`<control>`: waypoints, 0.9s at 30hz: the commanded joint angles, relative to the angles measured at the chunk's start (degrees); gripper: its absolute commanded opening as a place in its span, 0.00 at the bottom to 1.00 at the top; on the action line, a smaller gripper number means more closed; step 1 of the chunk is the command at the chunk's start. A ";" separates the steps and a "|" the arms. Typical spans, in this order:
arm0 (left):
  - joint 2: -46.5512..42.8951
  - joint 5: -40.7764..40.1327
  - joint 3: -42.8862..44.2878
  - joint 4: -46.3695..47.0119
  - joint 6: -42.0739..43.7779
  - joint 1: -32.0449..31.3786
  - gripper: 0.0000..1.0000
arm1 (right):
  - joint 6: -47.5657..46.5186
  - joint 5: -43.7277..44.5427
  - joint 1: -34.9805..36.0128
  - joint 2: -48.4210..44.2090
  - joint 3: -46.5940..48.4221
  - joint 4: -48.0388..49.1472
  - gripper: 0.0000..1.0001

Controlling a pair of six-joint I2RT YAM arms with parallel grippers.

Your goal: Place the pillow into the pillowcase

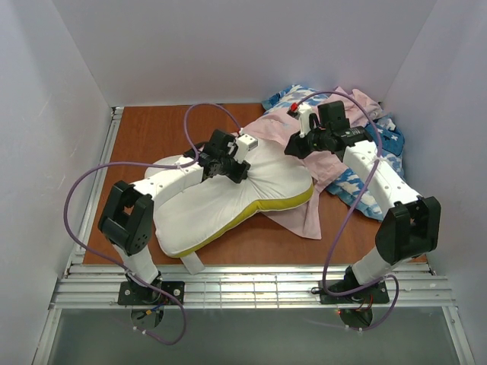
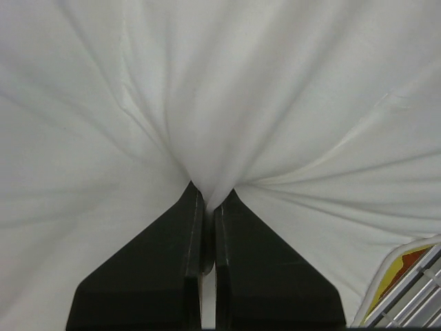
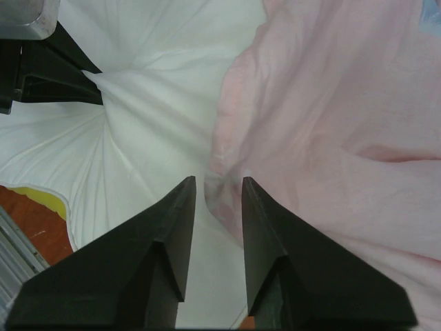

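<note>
The table (image 1: 152, 137) is walled on three sides, with bare wood showing at far left. The pillow (image 1: 221, 205) lies across the middle, its yellow edge to the front right, overlapping the pink pillowcase (image 1: 304, 217) heaped at right. The left gripper (image 2: 210, 196) is pressed together, pinching a fold of the pillow, while the right gripper (image 3: 218, 181) stands narrowly parted, its tips at the pillowcase edge just beside the pillow.

Brown table (image 1: 152, 144), blue-and-white patterned cushion (image 1: 393, 138) at far right, metal rails (image 1: 251, 285) along near edge
</note>
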 commanded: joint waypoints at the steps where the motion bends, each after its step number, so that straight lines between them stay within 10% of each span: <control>1: 0.61 -1.87 2.45 6.60 -5.75 1.08 0.00 | -0.45 1.62 -0.26 -1.29 0.74 -0.99 0.28; 6: 3.34 1.93 2.27 6.69 -6.65 1.26 0.00 | -5.54 8.49 -7.88 -9.02 -7.17 -1.08 0.66; 16: 5.36 9.49 4.64 5.28 -6.03 3.28 0.00 | -12.06 11.31 -13.10 -16.59 -31.34 15.24 0.63; 27: 5.81 10.11 5.70 3.61 -6.73 3.81 0.00 | -7.75 13.77 -11.07 -6.48 -29.60 25.98 0.60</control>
